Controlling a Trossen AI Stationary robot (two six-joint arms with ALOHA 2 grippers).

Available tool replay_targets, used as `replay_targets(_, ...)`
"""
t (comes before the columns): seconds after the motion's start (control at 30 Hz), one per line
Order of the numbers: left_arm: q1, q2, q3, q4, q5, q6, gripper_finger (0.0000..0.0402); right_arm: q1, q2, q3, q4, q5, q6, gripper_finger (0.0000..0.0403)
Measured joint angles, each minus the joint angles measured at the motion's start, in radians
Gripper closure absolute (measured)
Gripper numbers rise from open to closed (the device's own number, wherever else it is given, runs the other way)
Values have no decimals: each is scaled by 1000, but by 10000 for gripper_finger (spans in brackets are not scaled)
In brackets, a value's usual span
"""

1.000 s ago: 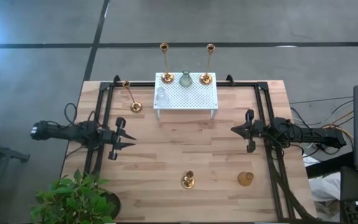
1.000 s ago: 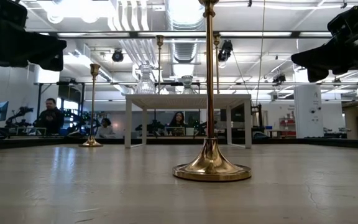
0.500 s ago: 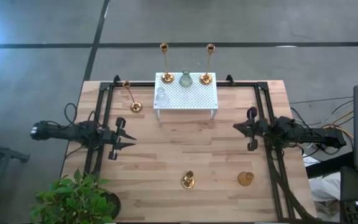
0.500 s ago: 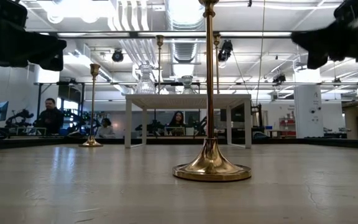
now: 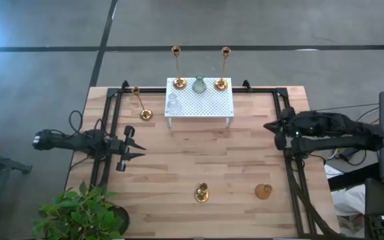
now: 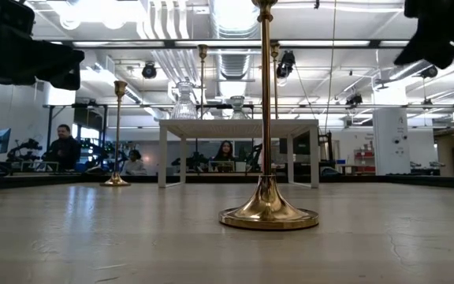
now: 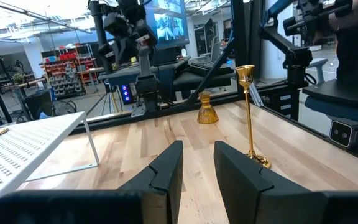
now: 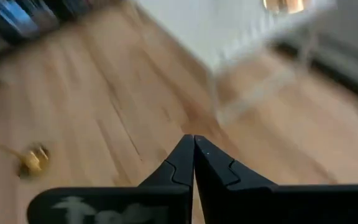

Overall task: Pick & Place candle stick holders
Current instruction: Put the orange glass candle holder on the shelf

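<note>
**Right arm pulling back toward its table edge; left arm holding station**

Compared with a second ago, the right gripper (image 5: 279,133) is retreating toward the right side of the table and lifting, showing higher in the low view; its fingers (image 8: 191,163) are pressed together with nothing between them. The left gripper (image 5: 133,149) is keeping its earlier place, its jaws parted a little and gripping nothing.

Seven candle stick holders are showing. Four are brass: two tall ones (image 5: 178,69) (image 5: 223,70) standing on the white rack (image 5: 212,103), which is lying ahead of and between both grippers; one tall one (image 5: 141,104) on the table just beside the rack, ahead of the left gripper; one tall one (image 5: 201,193) at the near edge, between the grippers; and one squat amber glass one (image 5: 263,191) is near it, closer to the right gripper. Two are clear glass (image 5: 199,85) (image 5: 173,103), both on the rack. None is moving.
</note>
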State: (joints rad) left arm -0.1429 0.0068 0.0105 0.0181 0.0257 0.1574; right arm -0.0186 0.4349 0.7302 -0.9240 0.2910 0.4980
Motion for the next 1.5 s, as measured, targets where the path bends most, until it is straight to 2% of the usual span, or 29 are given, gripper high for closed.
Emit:
replay_targets(0.1, 0, 1, 0, 0, 0, 0, 305, 31, 87, 50, -125, 23, 73, 394)
replay_targets(0.23, 0, 1, 0, 1, 0, 0, 305, 159, 137, 15, -1, 0, 95, 394)
replay_targets(0.33, 0, 2, 0, 1, 0, 0, 305, 299, 159, -24, 9, 22, 220, 394)
replay_targets(0.43, 0, 2, 0, 1, 0, 0, 305, 484, 179, -62, -45, 104, 423, 394)
replay_targets(0.6, 0, 2, 0, 2, 0, 0, 305, 818, 230, -56, -129, 377, 840, 394)
replay_targets(0.67, 0, 3, 0, 2, 0, 0, 305, 918, 288, -36, -179, 413, 967, 394)
replay_targets(0.77, 0, 4, 0, 2, 0, 0, 305, 1011, 379, -4, -242, 333, 1042, 394)
replay_targets(0.9, 0, 3, 0, 2, 0, 0, 305, 1067, 453, 23, -234, 99, 941, 394)
replay_targets(1.03, 0, 3, 0, 2, 0, 0, 305, 1082, 454, 25, -142, -28, 865, 394)
replay_targets(1.23, 0, 3, 0, 2, 0, 0, 305, 1089, 463, -2, -35, -113, 851, 388)
replay_targets(1.4, 0, 3, 0, 2, 0, 0, 305, 1118, 489, -55, -7, -144, 875, 351)
replay_targets(1.5, 0, 3, 0, 3, 0, 0, 305, 1121, 499, -93, 74, -135, 849, 323)
